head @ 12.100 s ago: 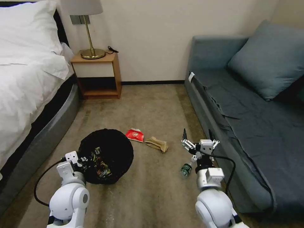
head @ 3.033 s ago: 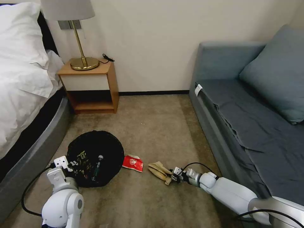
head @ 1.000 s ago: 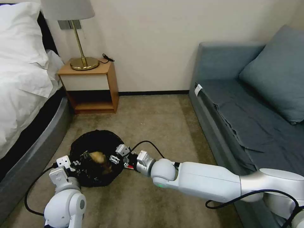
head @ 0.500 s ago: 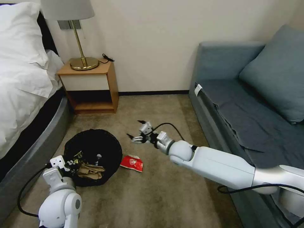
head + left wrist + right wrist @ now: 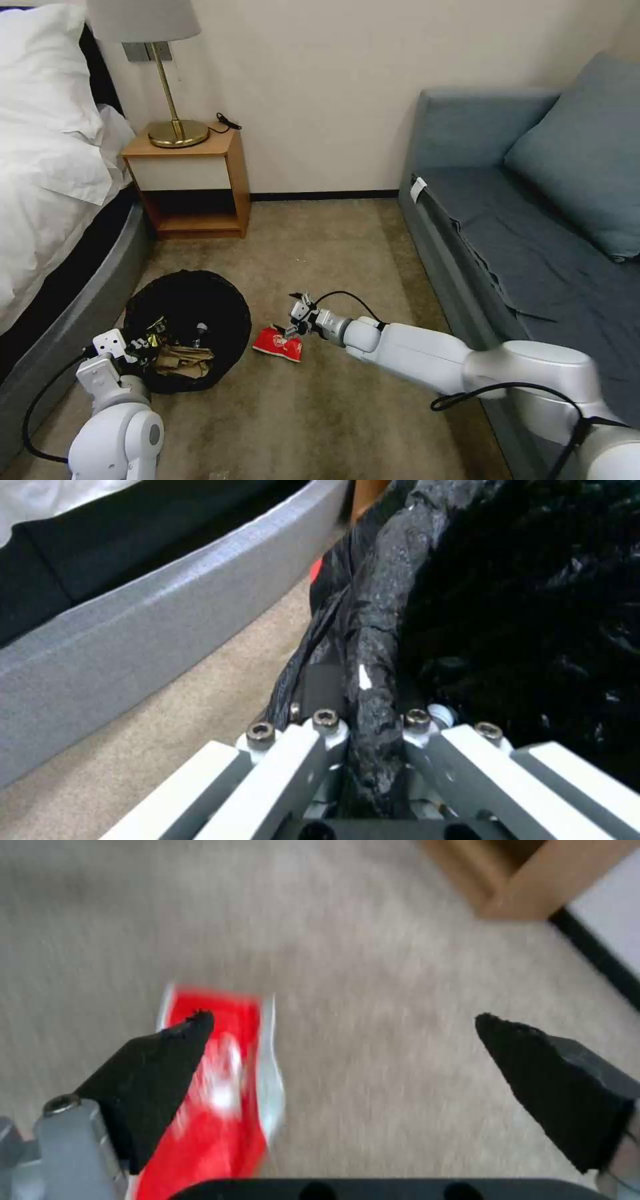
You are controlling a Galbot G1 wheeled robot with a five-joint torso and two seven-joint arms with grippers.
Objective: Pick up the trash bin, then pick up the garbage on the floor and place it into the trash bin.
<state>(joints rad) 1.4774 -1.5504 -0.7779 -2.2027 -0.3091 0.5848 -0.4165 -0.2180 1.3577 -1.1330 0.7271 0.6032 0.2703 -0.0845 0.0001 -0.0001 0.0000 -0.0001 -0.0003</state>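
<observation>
Beige carpet is bounded by a white bed on the left, a blue-grey sofa on the right and a wooden nightstand with a brass lamp at the far wall.

Trash bin, black-lined, is seen near left, beside the bed frame. Its rim is pinched by the left end effector, fingers pressed together on the bagged edge. Crumpled tan paper, a small bottle and a yellow-brown wrapper are already lying inside.

Right arm is stretched low across the floor. Right end effector is held spread wide and empty just above the carpet.

Red-white snack packet, judged the last litter on the floor, lies flat just right of the bin. In the right wrist view one fingertip overlaps its edge; the other is over bare carpet.

Step in hand is judged to be the approach to the packet. Centring over it is advised, then descent until the tips press into the pile, so that the thin foil is caught rather than pushed away.
</observation>
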